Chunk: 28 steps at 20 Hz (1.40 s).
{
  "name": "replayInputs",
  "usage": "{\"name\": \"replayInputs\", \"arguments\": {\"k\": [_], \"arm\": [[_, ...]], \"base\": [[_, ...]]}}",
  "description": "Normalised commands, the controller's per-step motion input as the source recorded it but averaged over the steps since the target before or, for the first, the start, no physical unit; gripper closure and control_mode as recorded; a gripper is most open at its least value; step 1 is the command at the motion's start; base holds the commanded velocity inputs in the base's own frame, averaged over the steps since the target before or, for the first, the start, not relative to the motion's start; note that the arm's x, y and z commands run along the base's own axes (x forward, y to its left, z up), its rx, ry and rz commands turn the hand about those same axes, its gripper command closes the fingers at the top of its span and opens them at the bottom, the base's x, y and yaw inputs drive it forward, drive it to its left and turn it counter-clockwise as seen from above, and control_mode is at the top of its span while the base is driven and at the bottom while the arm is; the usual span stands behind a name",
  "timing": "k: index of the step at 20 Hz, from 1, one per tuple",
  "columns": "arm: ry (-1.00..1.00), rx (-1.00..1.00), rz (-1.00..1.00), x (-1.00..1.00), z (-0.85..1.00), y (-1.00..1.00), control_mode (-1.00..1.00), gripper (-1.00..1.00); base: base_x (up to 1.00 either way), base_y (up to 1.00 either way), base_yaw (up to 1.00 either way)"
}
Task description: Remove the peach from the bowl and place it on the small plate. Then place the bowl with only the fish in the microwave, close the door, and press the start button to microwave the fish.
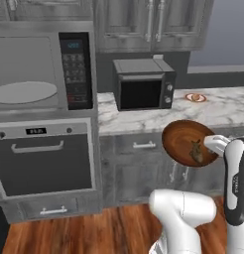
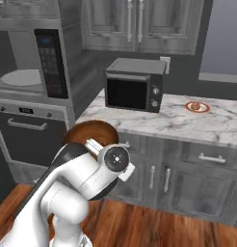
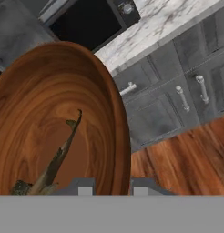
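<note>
Built-in microwave point(image 1: 42, 69) at far left is standing with its door open, pale turntable point(image 1: 25, 92) sitting bare inside, oven point(image 1: 44, 158) directly below it. Small countertop oven point(image 1: 144, 84) is sitting on the marble counter point(image 1: 144, 119) toward the back, door shut. Wooden bowl point(image 1: 188, 143) is hanging in the air in front of the counter edge, off the counter, over the lower cabinets point(image 1: 139, 168) and well apart from the microwave opening. Bowl is tilting steeply, its open face turning toward the left base camera. Fish point(image 1: 196, 151) is lying alone inside the bowl near the low side; in the hand view the fish point(image 3: 54, 161) is running long axis diagonally, tail end pointing up toward the bowl centre, head end down near the pincer. Pincer point(image 3: 113, 187) is gripping the bowl point(image 3: 54, 118) by its rim, one tip inside the wall and one outside. Open space is lying between bowl and microwave, wood floor point(image 1: 94, 228) below. Far right on the counter the small plate point(image 1: 196, 97) is carrying the peach point(image 1: 196, 96), near the back wall
</note>
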Motion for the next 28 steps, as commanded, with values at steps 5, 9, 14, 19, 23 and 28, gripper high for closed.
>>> {"name": "replayInputs", "arguments": {"k": [5,9,14,19,23,28], "arm": [[0.0,0.0,0.0,0.0,0.0,0.0,1.0,1.0],[0.0,0.0,0.0,0.0,0.0,0.0,1.0,1.0],[0.0,0.0,0.0,0.0,0.0,0.0,1.0,1.0],[0.0,0.0,0.0,0.0,0.0,0.0,1.0,1.0],[0.0,0.0,0.0,0.0,0.0,0.0,1.0,1.0],[0.0,0.0,0.0,0.0,0.0,0.0,1.0,1.0]], "base": [[-0.04,1.0,0.0],[0.1,0.95,0.05],[0.3,0.8,0.08],[0.51,0.48,0.08],[0.58,0.29,0.07],[0.52,0.51,0.02]]}}
